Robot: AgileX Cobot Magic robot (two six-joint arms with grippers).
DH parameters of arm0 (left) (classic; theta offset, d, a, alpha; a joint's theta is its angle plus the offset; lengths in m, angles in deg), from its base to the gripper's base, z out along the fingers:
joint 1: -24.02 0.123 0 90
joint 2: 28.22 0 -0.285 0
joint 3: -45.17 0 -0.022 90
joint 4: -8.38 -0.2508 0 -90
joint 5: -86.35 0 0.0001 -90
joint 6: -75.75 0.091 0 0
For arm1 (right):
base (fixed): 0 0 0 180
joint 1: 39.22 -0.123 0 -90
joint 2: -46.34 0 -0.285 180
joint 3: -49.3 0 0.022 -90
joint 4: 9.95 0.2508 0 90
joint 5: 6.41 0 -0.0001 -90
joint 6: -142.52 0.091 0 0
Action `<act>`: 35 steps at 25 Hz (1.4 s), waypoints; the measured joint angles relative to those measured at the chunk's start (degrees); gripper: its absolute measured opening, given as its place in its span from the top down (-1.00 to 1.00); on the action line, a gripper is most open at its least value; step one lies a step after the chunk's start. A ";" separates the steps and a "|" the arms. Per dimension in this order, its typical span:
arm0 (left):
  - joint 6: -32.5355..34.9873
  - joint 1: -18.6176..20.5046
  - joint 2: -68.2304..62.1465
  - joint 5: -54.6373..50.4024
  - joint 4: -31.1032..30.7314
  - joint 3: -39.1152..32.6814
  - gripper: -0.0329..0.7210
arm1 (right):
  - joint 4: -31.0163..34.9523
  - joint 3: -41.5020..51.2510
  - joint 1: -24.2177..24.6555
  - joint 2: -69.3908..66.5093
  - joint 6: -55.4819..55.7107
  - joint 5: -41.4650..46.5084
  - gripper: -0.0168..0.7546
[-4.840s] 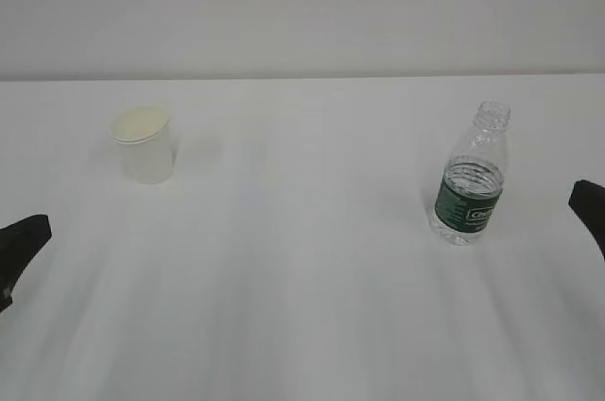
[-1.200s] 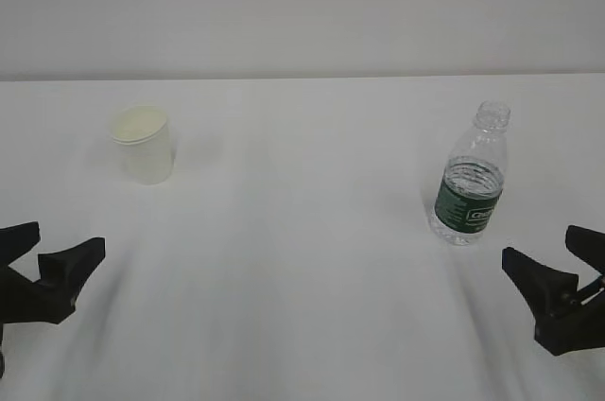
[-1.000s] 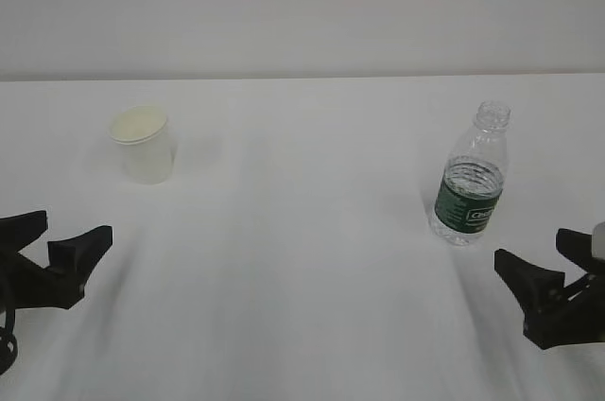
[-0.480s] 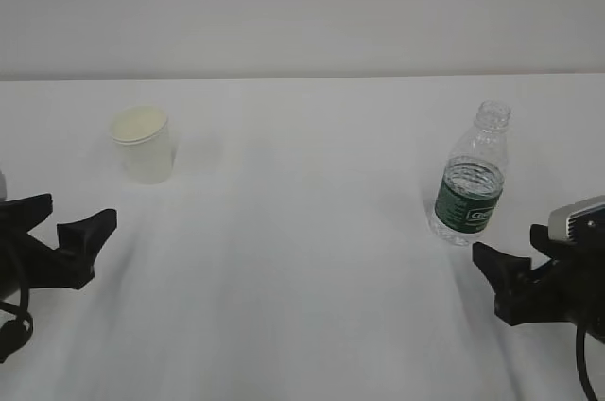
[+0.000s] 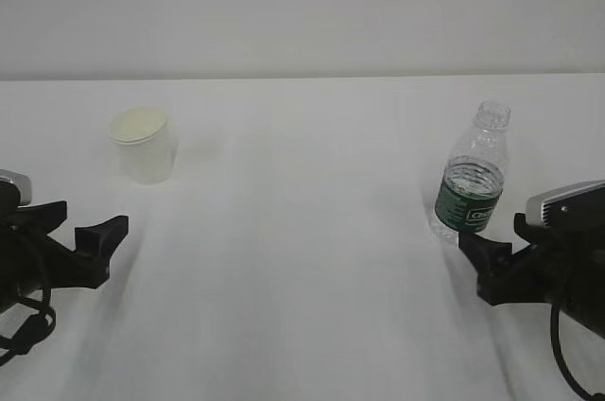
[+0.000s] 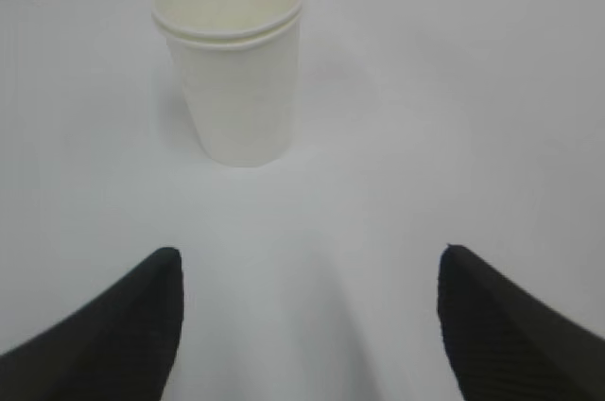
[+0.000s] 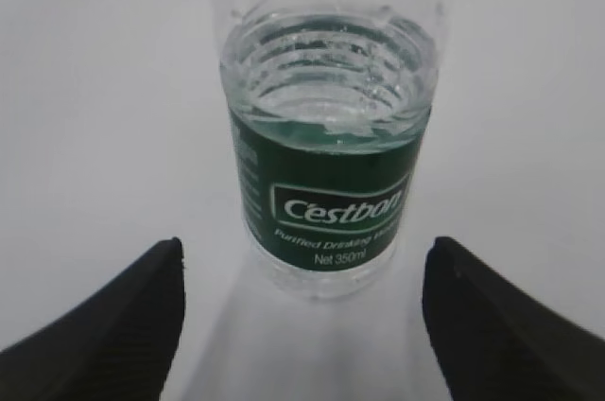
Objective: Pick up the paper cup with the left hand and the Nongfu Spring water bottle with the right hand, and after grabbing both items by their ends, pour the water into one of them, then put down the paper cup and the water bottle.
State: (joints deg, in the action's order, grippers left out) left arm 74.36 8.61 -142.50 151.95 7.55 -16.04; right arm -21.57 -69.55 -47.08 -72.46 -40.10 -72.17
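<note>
Both grippers are seen spread wide with nothing held: the left gripper (image 5: 74,231) is set low over the white table (image 5: 302,259), and the right gripper (image 5: 501,254) is set low at the opposite side. Ahead of the left gripper, well apart from its dark fingertips (image 6: 132,316), the paper cup (image 5: 144,144) is found standing upright; its pale cream inside is shown, but no contents can be made out. Just ahead of the right gripper, centred between its fingers (image 7: 109,311), the C'estbon water bottle (image 5: 471,179) is found upright, untouched. A clear ribbed body and a dark green label band with white lettering are presented, and the water (image 7: 326,84) is seen reaching above the band. A capless threaded neck is shown only in the exterior view; the label's lettering is legible only from the right wrist, and the cup's doubled rim (image 6: 229,15) is shown best from the left wrist.
</note>
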 joint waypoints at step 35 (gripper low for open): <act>1.39 0.00 -0.56 0.00 1.60 1.19 -0.66 | 1.06 -13.87 0.00 -9.67 1.37 -0.10 -0.57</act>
State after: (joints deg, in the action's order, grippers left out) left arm 75.75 8.61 -143.06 151.95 9.16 -14.84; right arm -20.51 -83.42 -47.08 -82.13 -38.74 -72.27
